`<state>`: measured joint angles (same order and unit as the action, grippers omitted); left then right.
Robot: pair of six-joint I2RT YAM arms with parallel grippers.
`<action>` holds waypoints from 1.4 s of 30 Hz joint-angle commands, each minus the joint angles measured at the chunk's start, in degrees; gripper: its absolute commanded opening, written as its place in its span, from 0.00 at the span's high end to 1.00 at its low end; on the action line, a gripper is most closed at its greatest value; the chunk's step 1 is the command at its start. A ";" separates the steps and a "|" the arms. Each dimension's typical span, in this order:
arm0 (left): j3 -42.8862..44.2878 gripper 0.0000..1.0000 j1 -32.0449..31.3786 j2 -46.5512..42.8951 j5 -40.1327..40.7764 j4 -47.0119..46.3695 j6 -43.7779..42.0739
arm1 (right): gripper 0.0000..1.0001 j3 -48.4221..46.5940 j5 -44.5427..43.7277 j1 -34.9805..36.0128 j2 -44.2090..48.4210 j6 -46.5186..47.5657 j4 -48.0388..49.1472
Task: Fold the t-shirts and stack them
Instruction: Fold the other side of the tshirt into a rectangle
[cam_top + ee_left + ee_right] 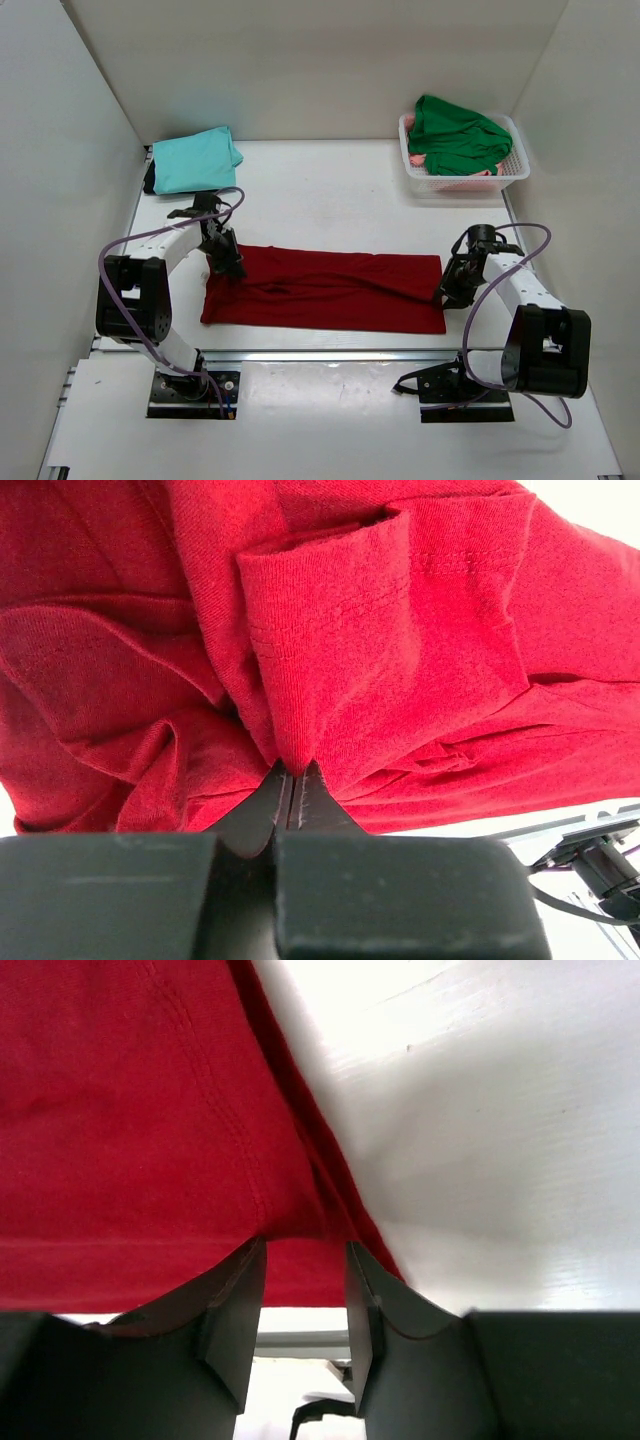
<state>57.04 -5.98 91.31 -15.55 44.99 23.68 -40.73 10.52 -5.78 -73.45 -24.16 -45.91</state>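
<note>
The dark red t-shirt (330,290) lies as a long folded band across the near part of the table. My left gripper (225,262) sits at its upper left corner. In the left wrist view the left gripper (295,772) is shut on a pinched ridge of the dark red t-shirt (380,630). My right gripper (450,290) is at the shirt's right edge. In the right wrist view the right gripper (305,1245) is open, its fingertips touching the hem of the dark red t-shirt (120,1110). The light teal t-shirt (195,160) lies folded at the back left. The bright green t-shirt (455,135) is bunched in the basket.
The white lattice basket (470,180) stands at the back right, with some pink cloth under the green shirt. White walls enclose the table on three sides. The table's front edge and a metal rail run just below the red shirt.
</note>
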 commanded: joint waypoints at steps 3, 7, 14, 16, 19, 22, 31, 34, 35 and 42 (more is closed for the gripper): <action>0.27 1.00 -0.09 -0.95 -1.85 -1.66 0.04 | 0.85 -1.01 0.20 0.59 -0.11 0.60 3.46; 3.16 1.00 0.53 -1.66 -2.11 -1.22 0.22 | 1.00 -3.65 1.68 0.07 0.94 -0.09 3.37; 16.33 1.00 1.76 0.18 -2.11 1.50 1.10 | 1.00 -10.77 2.05 0.41 -2.30 -0.10 -0.48; 16.53 1.00 1.67 0.28 -2.47 1.68 1.45 | 0.84 -9.38 0.99 0.86 -1.87 -0.18 -0.67; 13.82 1.00 1.15 -0.69 -3.52 0.01 2.33 | 0.70 -6.12 1.69 0.07 -0.91 -0.80 -0.23; 10.47 1.00 1.58 -2.27 -4.22 -1.13 2.69 | 0.68 -4.27 2.04 0.77 0.06 -1.32 0.64; 8.97 1.00 0.88 -2.10 -4.93 -1.66 2.69 | 0.71 -0.05 4.42 2.18 -0.46 -2.82 4.51; 8.97 1.00 0.79 -2.19 -4.75 -1.48 2.95 | 0.70 1.00 4.33 2.79 -1.78 -3.00 5.30; 8.97 1.00 1.05 -2.01 -4.93 -1.57 2.86 | 0.70 1.44 4.50 3.23 -2.05 -3.43 6.35; 9.14 1.00 0.88 -1.40 -4.93 -1.75 2.86 | 1.00 1.71 7.23 3.06 -2.92 -3.35 9.52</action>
<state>65.93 -4.86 91.50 -19.00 44.51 26.41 -38.46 15.94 -2.61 -76.18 -27.11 -39.53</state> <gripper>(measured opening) 0.025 0.072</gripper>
